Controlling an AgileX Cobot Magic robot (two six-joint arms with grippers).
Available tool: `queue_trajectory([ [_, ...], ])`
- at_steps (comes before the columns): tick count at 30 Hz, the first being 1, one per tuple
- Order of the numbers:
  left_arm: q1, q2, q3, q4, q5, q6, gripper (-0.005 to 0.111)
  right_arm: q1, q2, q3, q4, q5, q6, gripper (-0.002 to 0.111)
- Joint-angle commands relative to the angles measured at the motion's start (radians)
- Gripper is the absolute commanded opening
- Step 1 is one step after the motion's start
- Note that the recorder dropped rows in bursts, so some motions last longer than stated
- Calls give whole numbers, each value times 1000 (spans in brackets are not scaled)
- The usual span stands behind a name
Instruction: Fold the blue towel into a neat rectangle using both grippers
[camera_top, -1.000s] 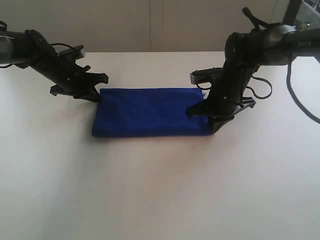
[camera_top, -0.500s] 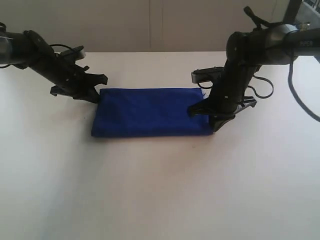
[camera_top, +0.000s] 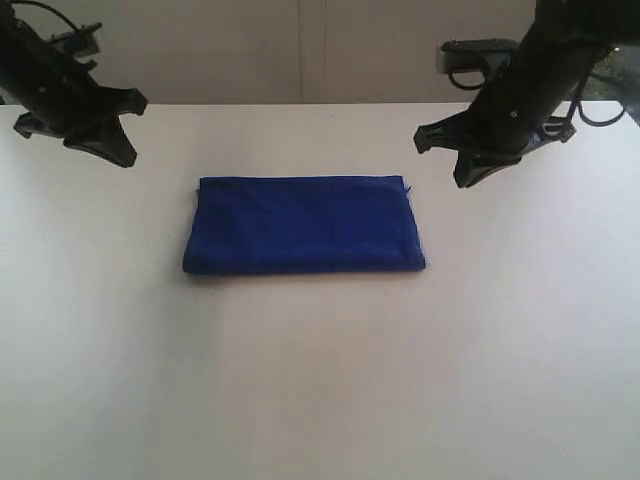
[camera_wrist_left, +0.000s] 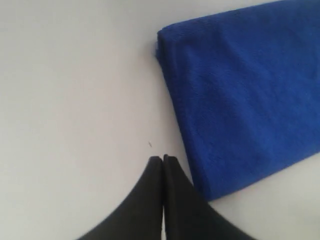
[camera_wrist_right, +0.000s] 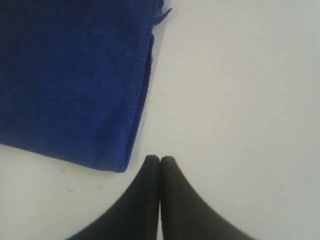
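Observation:
The blue towel (camera_top: 303, 224) lies folded as a flat rectangle on the white table (camera_top: 320, 380), near its middle. It also shows in the left wrist view (camera_wrist_left: 245, 95) and the right wrist view (camera_wrist_right: 70, 80). My left gripper (camera_top: 118, 158) hangs above the table, off the towel's far left corner, shut with nothing in it (camera_wrist_left: 163, 159). My right gripper (camera_top: 465, 180) hangs off the towel's far right corner, also shut and empty (camera_wrist_right: 160, 159). Neither touches the cloth. No white label is visible.
A pale wall (camera_top: 300, 50) runs behind the table's far edge. Black cables (camera_top: 590, 110) hang by the right arm.
Both grippers have come off the towel's ends and lifted up and outward, away from it. The towel stays flat where it lay.

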Motion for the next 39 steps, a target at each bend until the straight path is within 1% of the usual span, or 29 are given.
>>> queue_trajectory([
  [1,-4,-124,50,4,56,-27,0,-6,-97,71,28,3,4,0],
  [4,-4,-204,120,18,59,-26,0,-6,-165,150,30,-7,4,0],
  [8,-4,-329,254,24,32,-32,0,-6,-274,273,30,-64,12,0],
  [13,-4,-551,468,24,-115,-47,0,-6,-452,422,29,-122,12,0],
  [17,-4,-742,612,24,-187,-41,0,-6,-626,519,27,-191,12,0],
  [20,-4,-893,712,11,-228,-41,0,-6,-772,590,27,-239,12,0],
  [21,-4,-982,768,0,-244,-41,0,-6,-860,625,27,-249,12,0],
  [22,-4,-1030,796,-2,-249,-41,0,-6,-909,644,27,-252,12,0],
  [25,-4,-1233,909,-37,-255,-3,0,-6,-1150,739,27,-302,12,0],
  [28,-4,-1349,968,-55,-263,40,0,-6,-1294,797,27,-326,-22,0],
  [31,-4,-1431,1027,-59,-296,69,0,-6,-1437,857,23,-369,-59,0],
  [33,-4,-1470,1082,-57,-354,69,0,-6,-1536,914,3,-439,-113,0],
  [36,-4,-1470,1137,-27,-432,120,0,-6,-1589,1054,-60,-725,-128,0],
  [37,-4,-1470,1145,-27,-436,120,0,-6,-1589,1077,-60,-760,-128,0],
  [39,-4,-1470,1147,-32,-396,110,0,-6,-1589,1088,-60,-740,-128,0],
])
